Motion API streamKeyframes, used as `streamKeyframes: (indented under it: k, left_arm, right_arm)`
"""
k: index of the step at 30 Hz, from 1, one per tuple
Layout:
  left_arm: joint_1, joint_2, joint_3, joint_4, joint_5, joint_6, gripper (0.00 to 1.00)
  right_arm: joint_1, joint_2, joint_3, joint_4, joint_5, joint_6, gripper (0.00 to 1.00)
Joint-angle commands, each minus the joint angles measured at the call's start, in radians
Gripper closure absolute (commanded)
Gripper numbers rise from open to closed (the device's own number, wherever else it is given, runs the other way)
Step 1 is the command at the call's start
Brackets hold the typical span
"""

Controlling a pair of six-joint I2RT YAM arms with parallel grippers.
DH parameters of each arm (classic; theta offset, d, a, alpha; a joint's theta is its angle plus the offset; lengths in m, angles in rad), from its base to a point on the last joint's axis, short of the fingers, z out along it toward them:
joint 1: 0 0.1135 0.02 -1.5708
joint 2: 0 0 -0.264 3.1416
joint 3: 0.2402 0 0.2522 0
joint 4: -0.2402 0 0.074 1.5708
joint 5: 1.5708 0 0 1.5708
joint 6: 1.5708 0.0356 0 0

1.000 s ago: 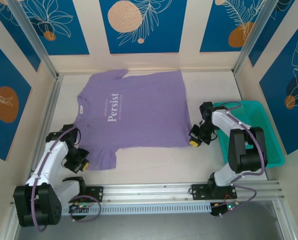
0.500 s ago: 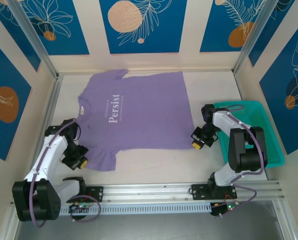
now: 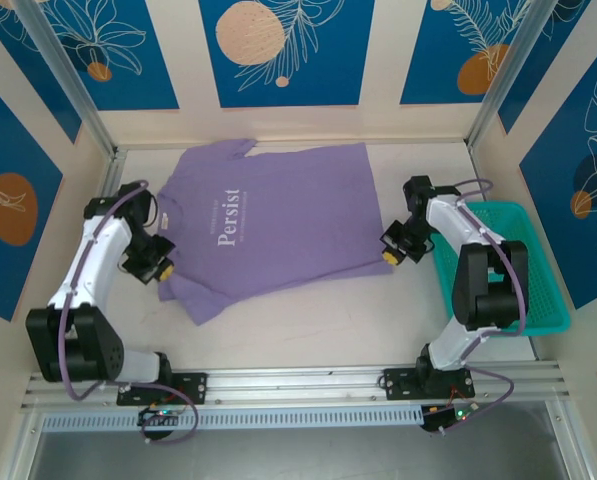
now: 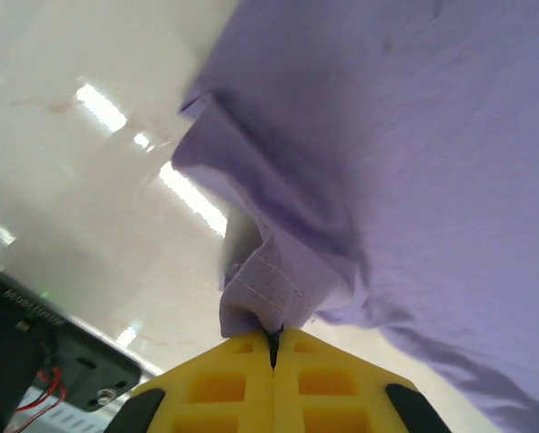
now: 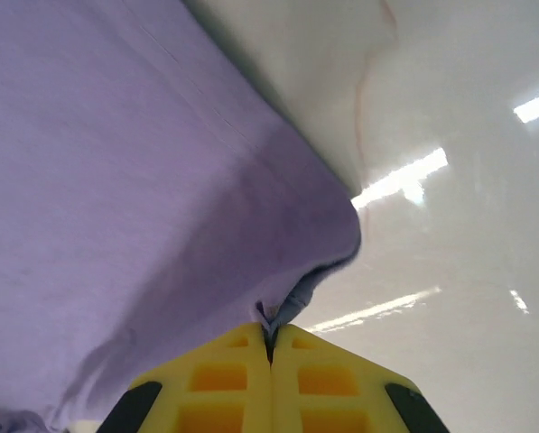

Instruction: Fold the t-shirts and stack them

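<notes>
Between the claws: lavender "Persist" t-shirt [image 3: 278, 225], spread on the bench [image 3: 308, 330] with the lettering up.
Left claw [image 3: 158, 268]: pinched tight on a bunched, stitched hem at the sleeve end. Cloth folds up right at its tips.
Right claw [image 3: 390, 252]: clamped on the near bottom-hem corner. Fabric drapes away from it.
Step, as judged: taking the near edge over for the first lengthwise fold.
Doing it well: move both claws level and together. Hold the edge taut. Lay it straight along the far edge. Let go only once it lies flat.
Teal mesh basket [image 3: 538, 290]: just beside the right claw, on its outer side. Steer clear of its rim.
</notes>
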Motion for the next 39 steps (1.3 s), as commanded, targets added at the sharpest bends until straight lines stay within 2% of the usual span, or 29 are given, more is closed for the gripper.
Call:
streamKeyframes:
  k: [1, 9, 20, 24, 33, 35, 39]
  left_arm:
    - [-0.008, 0.089, 0.082, 0.049, 0.047, -0.003, 1.00]
    - [-0.006, 0.362, 0.331, 0.061, 0.008, 0.040, 1.00]
    - [-0.006, 0.677, 0.662, 0.017, -0.011, 0.079, 1.00]
    - [-0.005, 0.725, 0.726, 0.002, -0.037, 0.074, 1.00]
    - [-0.004, 0.815, 0.913, -0.043, -0.022, 0.084, 1.00]
    - [-0.003, 0.809, 0.917, -0.018, -0.015, 0.088, 0.94]
    - [-0.002, 0.822, 0.965, 0.009, 0.007, 0.109, 0.97]
  right_arm:
    - [-0.005, 0.078, 0.099, -0.061, -0.010, 0.047, 1.00]
    - [-0.019, 0.302, 0.339, -0.131, 0.030, 0.087, 1.00]
    - [-0.045, 0.458, 0.473, -0.158, -0.015, 0.137, 1.00]
    - [-0.049, 0.495, 0.536, -0.184, -0.012, 0.133, 1.00]
    - [-0.047, 0.556, 0.641, -0.223, -0.032, 0.126, 1.00]
    - [-0.044, 0.566, 0.648, -0.221, -0.042, 0.122, 0.97]
    - [-0.041, 0.583, 0.663, -0.227, -0.052, 0.117, 0.97]
